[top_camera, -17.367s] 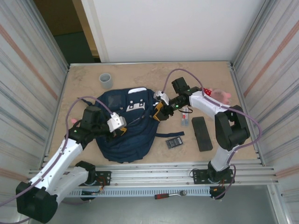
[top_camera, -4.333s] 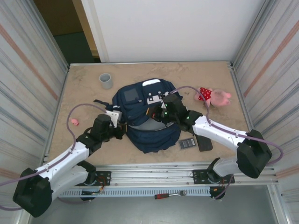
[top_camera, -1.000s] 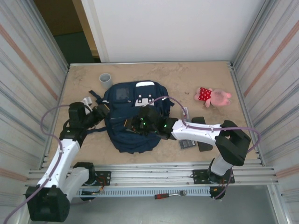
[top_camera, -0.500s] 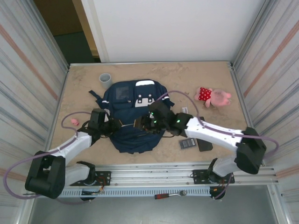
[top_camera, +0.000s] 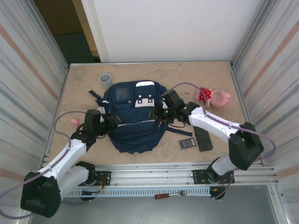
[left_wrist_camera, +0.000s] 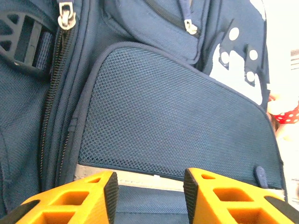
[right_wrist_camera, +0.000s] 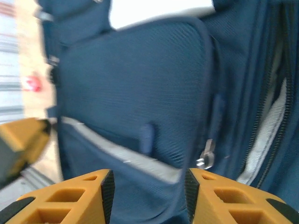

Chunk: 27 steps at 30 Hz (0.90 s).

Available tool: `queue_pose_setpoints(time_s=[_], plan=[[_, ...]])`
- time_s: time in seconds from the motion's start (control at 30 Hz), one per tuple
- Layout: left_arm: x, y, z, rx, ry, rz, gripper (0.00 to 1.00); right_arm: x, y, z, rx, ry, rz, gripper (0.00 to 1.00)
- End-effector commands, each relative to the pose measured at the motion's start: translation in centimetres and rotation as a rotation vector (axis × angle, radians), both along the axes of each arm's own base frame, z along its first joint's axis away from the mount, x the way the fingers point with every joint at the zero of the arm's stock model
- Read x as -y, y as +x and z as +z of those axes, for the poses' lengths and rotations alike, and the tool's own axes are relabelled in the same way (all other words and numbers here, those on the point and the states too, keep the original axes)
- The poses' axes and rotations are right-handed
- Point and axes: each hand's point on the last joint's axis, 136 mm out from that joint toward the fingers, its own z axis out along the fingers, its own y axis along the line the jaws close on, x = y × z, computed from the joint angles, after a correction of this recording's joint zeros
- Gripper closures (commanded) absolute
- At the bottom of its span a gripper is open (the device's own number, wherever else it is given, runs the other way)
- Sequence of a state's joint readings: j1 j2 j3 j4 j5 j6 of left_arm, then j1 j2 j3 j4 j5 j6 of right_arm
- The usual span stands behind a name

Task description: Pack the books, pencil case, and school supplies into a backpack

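Navy woven backpack (top_camera: 135, 119) lying flat mid tabletop (top_camera: 224, 84), rounded mesh pocket (left_wrist_camera: 173, 116) above a pale stripe (left_wrist_camera: 135, 178), left gripper (left_wrist_camera: 149, 186) at its left flank, right gripper (right_wrist_camera: 148, 186) at its right (both orange jaws parted, empty), flat grid-faced grey piece (top_camera: 187, 143) near its right corner.

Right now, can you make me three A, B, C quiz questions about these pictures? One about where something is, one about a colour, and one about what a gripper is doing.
1. Where is the grey cup?
A) on the table, just past the backpack's far left corner
B) lying inside it
C) standing on top of it

2. What colour are the fingers of the left gripper?
A) green
B) white
C) orange

3. How is the right gripper?
A) shut tight
B) open, holding nothing
C) gripping a strap

Answers: 1 A, it stands on bare table beyond that corner. 2 C, the left wrist view shows them orange. 3 B, its fingers stand apart with only backpack fabric beyond.
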<state>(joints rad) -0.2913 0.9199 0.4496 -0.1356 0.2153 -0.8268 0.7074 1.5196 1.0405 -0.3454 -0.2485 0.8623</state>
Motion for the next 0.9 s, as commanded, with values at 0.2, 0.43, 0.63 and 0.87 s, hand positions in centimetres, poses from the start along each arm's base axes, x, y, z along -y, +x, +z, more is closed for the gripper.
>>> queue_pose_setpoints(time_s=[0.2, 0.43, 0.63, 0.87], plan=[[0.4, 0.1, 3.9, 0.098, 0.019, -0.052, 0.49, 2.5, -0.1, -2.0, -0.011, -0.104, 0.038, 0.54], [1.1, 0.6, 5.9, 0.152, 0.079, -0.132, 0.46, 11.8, 0.1, 4.2, 0.052, -0.294, 0.003, 0.41], [2.3, 0.8, 5.7, 0.148, 0.085, -0.164, 0.45, 25.9, -2.9, 2.4, -0.15, -0.568, -0.234, 0.33], [3.4, 1.2, 5.1, 0.124, 0.075, -0.185, 0.45, 27.8, -3.6, -2.1, -0.314, -0.431, -0.328, 0.22]])
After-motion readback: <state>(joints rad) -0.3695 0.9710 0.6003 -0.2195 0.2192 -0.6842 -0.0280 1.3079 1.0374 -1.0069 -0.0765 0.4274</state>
